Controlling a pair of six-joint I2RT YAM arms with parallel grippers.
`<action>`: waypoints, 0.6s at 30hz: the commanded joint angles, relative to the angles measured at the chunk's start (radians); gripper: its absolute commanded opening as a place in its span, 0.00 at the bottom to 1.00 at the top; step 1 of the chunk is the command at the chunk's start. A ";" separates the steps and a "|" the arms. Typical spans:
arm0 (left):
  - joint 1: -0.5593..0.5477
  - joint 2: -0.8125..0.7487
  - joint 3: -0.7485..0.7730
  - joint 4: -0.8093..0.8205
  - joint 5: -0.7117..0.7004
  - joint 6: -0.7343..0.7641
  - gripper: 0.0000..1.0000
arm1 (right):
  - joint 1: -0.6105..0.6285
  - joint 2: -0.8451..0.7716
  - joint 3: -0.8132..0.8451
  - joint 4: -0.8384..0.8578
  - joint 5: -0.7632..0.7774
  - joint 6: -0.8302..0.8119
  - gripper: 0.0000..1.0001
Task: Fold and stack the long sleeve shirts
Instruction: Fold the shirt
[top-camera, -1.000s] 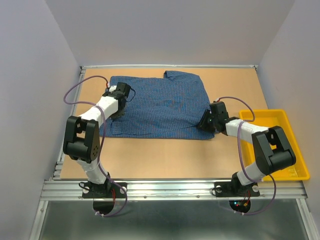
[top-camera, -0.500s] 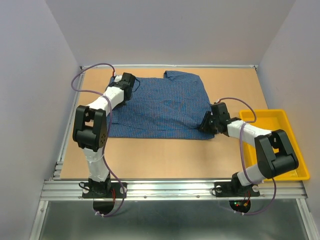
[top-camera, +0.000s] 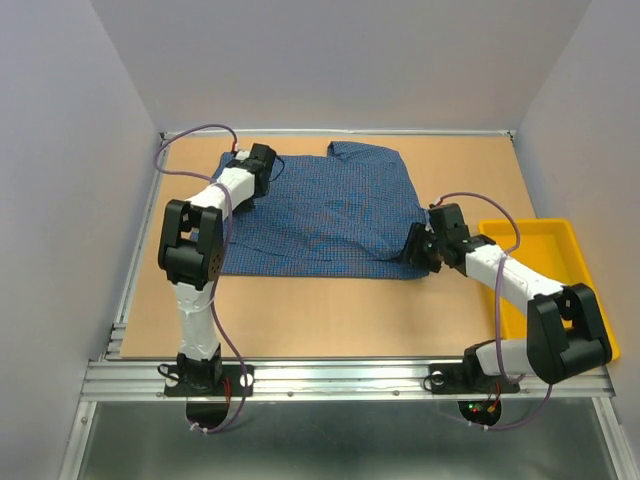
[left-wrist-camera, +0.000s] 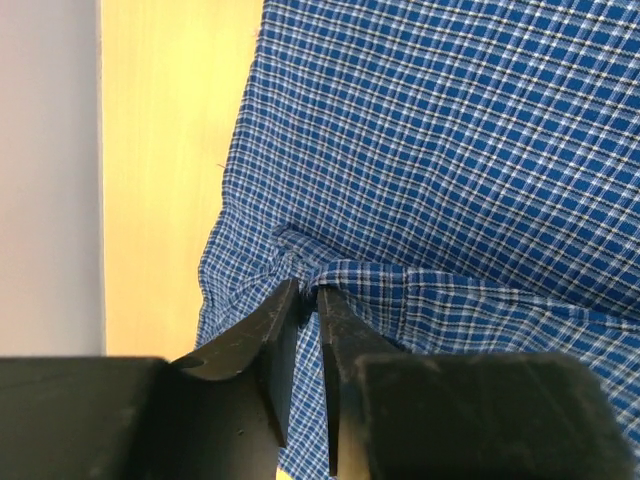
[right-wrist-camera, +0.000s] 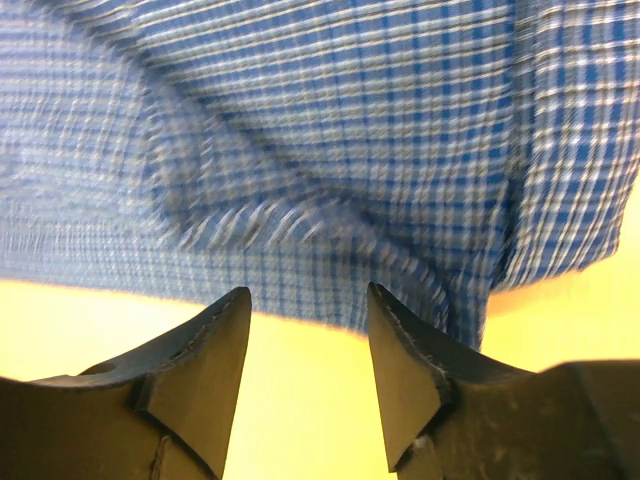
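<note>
The blue checked shirt (top-camera: 320, 215) lies spread flat across the upper middle of the table (top-camera: 340, 310), collar toward the top of the overhead view. About midway down its left side the left hand (left-wrist-camera: 308, 295) is closed on a small ridge of cloth, held only at the very fingertips. So thin a pinch may well slip out once the arm lifts. It may also hold just the top layer, and the fold would then drag the layer beneath into wrinkles. At the lower-right corner, where the fabric looks a little bunched, the right hand (right-wrist-camera: 308, 300) is open. Its fingers are apart just short of the hem and grip nothing. If the left hand pulls alone, the shirt will likely skew and crease instead of folding square. If the right hand closes where it is, it may catch bare table and miss the edge. The yellow tray (top-camera: 530, 225) sits just beside the right forearm, and a wide swing could knock it.
</note>
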 joint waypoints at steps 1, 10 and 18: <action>0.004 -0.052 0.098 -0.043 -0.035 -0.025 0.49 | -0.006 -0.082 0.126 -0.074 -0.083 -0.077 0.57; -0.002 -0.273 0.028 -0.039 0.146 -0.102 0.88 | -0.005 -0.041 0.250 -0.087 -0.218 -0.080 0.54; -0.002 -0.416 -0.230 0.101 0.364 -0.166 0.88 | 0.061 0.105 0.357 0.010 -0.313 -0.124 0.45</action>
